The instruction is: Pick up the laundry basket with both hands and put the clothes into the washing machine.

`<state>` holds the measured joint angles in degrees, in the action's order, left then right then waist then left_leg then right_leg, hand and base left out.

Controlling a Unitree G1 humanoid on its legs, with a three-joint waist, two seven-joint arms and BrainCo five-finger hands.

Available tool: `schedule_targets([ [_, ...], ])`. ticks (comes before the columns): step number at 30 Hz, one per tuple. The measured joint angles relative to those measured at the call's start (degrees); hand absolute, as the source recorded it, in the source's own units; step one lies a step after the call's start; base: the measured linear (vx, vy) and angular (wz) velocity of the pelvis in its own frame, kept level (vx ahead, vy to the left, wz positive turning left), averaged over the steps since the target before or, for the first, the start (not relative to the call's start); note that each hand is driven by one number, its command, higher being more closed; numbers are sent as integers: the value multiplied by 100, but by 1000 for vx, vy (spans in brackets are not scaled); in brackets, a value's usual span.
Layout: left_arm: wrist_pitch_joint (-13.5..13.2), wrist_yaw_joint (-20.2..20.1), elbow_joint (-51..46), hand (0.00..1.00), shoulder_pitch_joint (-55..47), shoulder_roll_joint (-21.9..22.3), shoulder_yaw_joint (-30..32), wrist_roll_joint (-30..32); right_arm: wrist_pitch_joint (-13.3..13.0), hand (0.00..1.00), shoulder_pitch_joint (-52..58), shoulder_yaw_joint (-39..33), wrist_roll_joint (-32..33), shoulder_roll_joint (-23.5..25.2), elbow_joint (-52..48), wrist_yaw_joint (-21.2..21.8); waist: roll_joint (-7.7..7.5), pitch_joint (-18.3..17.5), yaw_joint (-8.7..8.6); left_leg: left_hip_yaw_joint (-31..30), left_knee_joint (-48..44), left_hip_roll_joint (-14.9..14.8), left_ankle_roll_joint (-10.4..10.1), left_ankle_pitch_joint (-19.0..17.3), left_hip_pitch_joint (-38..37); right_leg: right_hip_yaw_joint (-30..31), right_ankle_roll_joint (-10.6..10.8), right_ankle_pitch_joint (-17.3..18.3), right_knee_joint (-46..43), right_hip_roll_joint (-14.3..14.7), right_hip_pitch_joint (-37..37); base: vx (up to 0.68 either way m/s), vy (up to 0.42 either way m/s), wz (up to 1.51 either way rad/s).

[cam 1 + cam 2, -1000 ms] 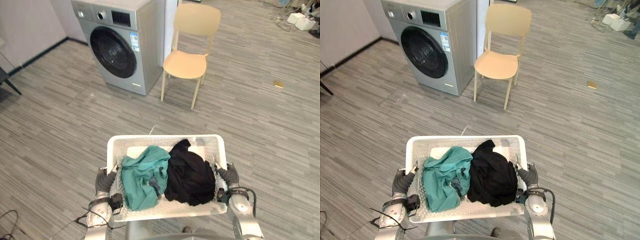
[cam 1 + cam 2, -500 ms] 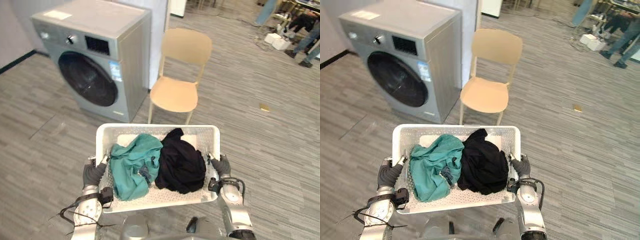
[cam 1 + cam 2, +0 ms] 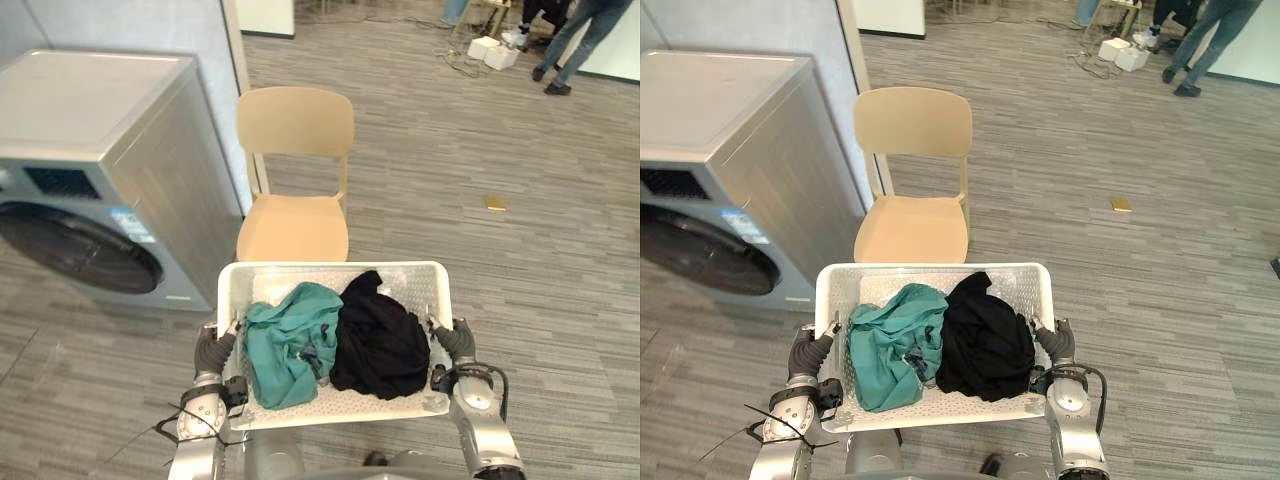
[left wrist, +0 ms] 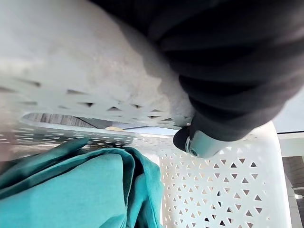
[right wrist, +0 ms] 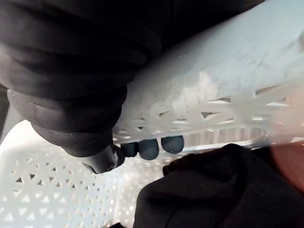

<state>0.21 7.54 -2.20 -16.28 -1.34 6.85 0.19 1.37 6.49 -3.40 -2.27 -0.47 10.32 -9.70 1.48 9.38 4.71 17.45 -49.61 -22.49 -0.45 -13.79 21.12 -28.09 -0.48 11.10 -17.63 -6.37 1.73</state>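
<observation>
White laundry basket [image 3: 335, 268], holding teal and black clothes [image 3: 300, 345], hangs between my left hand [image 3: 212, 352] and right hand [image 3: 457, 342] near the washing machine [image 3: 90, 190]. Left wrist view: my fingers [image 4: 199, 142] hook its rim. Right wrist view: same grip.

laundry basket [image 3: 335, 270]: white, level, near centre
teal garment [image 3: 285, 348]: inside, left
black garment [image 3: 380, 345]: inside, right
washing machine [image 3: 95, 190]: grey, shut, far left
</observation>
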Motion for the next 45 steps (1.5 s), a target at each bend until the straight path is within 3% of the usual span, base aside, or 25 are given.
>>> schedule_targets([
  [1, -2, 0, 0, 100, -2, 7, 9, 0, -18, 100, 5, 7, 0, -5, 1, 6, -4, 2, 38, 36, 1187, 144, -137, 173, -8, -2, 220, 21, -23, -138, 95, 382, 329, -36],
  [2, -7, 0, -16, 100, -47, 80, 13, 0, -44, 100, 9, 26, 0, -67, -1, 17, 96, -27, 88, -23, 2552, 292, -222, 1248, -176, 15, 544, 103, -9, -168, 232, 369, 305, -28],
  [3, -10, 4, 42, 100, -16, 43, 66, -4, -58, 100, -60, 40, 4, -25, 143, 24, -92, 1, 86, -9, 2518, 461, -162, 1307, -251, 82, 725, 171, 20, -323, 304, 417, 305, 13],
  [4, 12, 5, 95, 100, 32, -27, 200, 14, -61, 100, -87, 73, 6, 49, 216, 10, -291, -63, 43, 10, 2734, 774, -135, 1326, -316, -28, 727, 82, 242, -521, 325, 238, 126, 36],
  [7, -19, 35, 87, 100, 105, -48, 418, -16, -96, 100, -348, 235, 7, 78, 328, 20, -376, -27, 94, -14, 2692, 967, 13, 1231, -327, -268, 732, -122, 715, -463, 522, 231, 58, 29],
  [8, -36, 56, 83, 100, 112, -42, 488, -25, -95, 100, -563, 302, 7, 80, 518, 26, -358, -5, 114, -57, 2504, 1050, 129, 1138, -356, -460, 812, -262, 918, -459, 752, 112, 10, 26],
  [10, -70, 120, 36, 100, 94, -28, 511, -59, -116, 100, -671, 345, 8, 85, 541, 32, -200, 33, 230, -320, 2126, 1070, 8, 820, -375, -509, 901, -327, 702, -490, 913, 128, 80, 19],
  [11, -77, 119, -25, 100, 10, -2, 473, -59, -117, 100, -669, 339, -4, 64, 545, 37, -140, 45, 226, -511, 2045, 1087, -57, 413, -428, -495, 932, -209, 219, -607, 838, 80, 136, 9],
  [12, -87, 119, -23, 100, 2, 1, 447, -59, -116, 100, -666, 333, -7, 69, 547, 36, -105, 49, 214, -523, 1997, 1130, -44, 278, -432, -461, 919, -119, -181, -741, 754, 58, 137, 10],
  [13, -81, 125, -29, 100, -35, -3, 395, -59, -99, 100, -658, 331, -15, 53, 558, 36, -183, 107, 212, -514, 1993, 1233, 5, 185, -505, -326, 870, -73, -1238, -1116, 320, 33, 95, 9],
  [14, -68, 126, -60, 100, -75, -62, 379, -71, -72, 100, -654, 342, -19, 84, 559, 50, -312, 150, 187, -462, 1993, 1338, 77, 139, -537, -3, 585, -254, -2218, -1489, -225, 35, 82, 7],
  [15, -57, 131, -64, 100, -75, -97, 378, -80, -53, 100, -654, 344, -20, 120, 559, 67, -370, 166, 161, -447, 1992, 1390, 104, 117, -552, 187, 393, -404, -2568, -1594, -428, 54, 82, 11],
  [16, -46, 135, -66, 100, -87, -176, 380, -79, -13, 100, -657, 356, -27, 216, 598, 95, -446, 174, 98, -437, 2069, 1484, 139, 101, -635, 485, 414, -719, -2963, -1703, -669, 129, 80, 4],
  [17, -42, 164, -83, 100, -125, -277, 412, -78, -4, 100, -657, 397, -53, 280, 631, 100, -464, 192, 84, -398, 2273, 1537, 190, 111, -826, 554, 456, -613, -3118, -1760, -761, 143, 69, -4],
  [19, -42, 225, -136, 100, -150, -322, 413, -78, -4, 100, -661, 438, -55, 284, 623, 101, -448, 192, 88, -386, 2433, 1534, 230, 137, -976, 363, 421, -215, -3082, -1721, -806, 113, 26, -10],
  [20, -51, 242, -193, 100, -149, -338, 411, -68, -11, 100, -664, 465, -41, 278, 594, 101, -411, 141, 80, -386, 2609, 1512, 239, 160, -1037, 58, 396, 100, -2595, -1577, -884, 93, 2, -4],
  [22, -55, 241, -180, 100, -105, -336, 412, -74, -13, 100, -671, 522, -39, 216, 468, 106, -390, 94, 69, -326, 2743, 1468, 169, 224, -1014, -36, 345, 128, -1521, -1312, -1029, 150, -56, 1],
  [24, -53, 232, -102, 100, 62, -365, 445, -67, -13, 100, -672, 553, 12, 184, 406, 105, -474, 40, 57, -324, 2730, 1449, 77, 294, -902, 16, 287, -150, -395, -1057, -1093, 136, -107, 16],
  [25, -49, 230, 59, 100, 214, -395, 474, -62, -15, 100, -679, 553, 30, 179, 398, 101, -476, 39, 37, -386, 2659, 1446, 40, 283, -846, 160, 284, -624, -127, -936, -1097, 130, -156, 25],
  [26, -37, 232, 269, 100, 392, -430, 496, -61, -14, 100, -683, 554, 59, 129, 401, 95, -384, 26, 29, -484, 2616, 1391, -20, 304, -781, 181, 519, -779, 16, -831, -1041, 182, -187, 15],
  [28, -11, 240, 309, 100, 619, -456, 514, -60, -11, 100, -854, 565, 68, 84, 400, 93, -311, 35, 70, -582, 2750, 1207, -235, 448, -670, 81, 431, -908, 492, -476, -981, 179, -195, 1],
  [32, -3, 276, 649, 100, 1652, -684, 518, -78, -14, 100, -1524, 386, 131, 5, 393, -87, -356, 216, 90, -824, 3037, 998, -464, 657, -454, -195, 234, -1085, 1022, -54, -972, 83, -160, 13],
  [36, -3, 361, 786, 100, 2662, -1081, 505, -239, -87, 100, -2210, 246, 228, 9, 324, -376, -418, 635, 105, -947, 3178, 942, -537, 846, -213, -271, 139, -1147, 1098, 60, -1191, -42, -74, 9],
  [38, -5, 375, 1118, 100, 3611, -1359, 485, -257, -104, 100, -2678, 55, 296, 16, 172, -528, -422, 1047, 188, -1023, 3172, 923, -530, 942, -7, -336, 66, -1201, 1119, 106, -1346, -86, -17, 10],
  [45, 7, 538, 2177, 100, 5125, -2061, 214, -414, -109, 100, -3674, -70, 455, -4, 626, -906, -514, 1464, 242, -1267, 3154, 931, -530, 1201, 724, -497, -39, -1394, 1288, 185, -1870, -61, 17, 10],
])
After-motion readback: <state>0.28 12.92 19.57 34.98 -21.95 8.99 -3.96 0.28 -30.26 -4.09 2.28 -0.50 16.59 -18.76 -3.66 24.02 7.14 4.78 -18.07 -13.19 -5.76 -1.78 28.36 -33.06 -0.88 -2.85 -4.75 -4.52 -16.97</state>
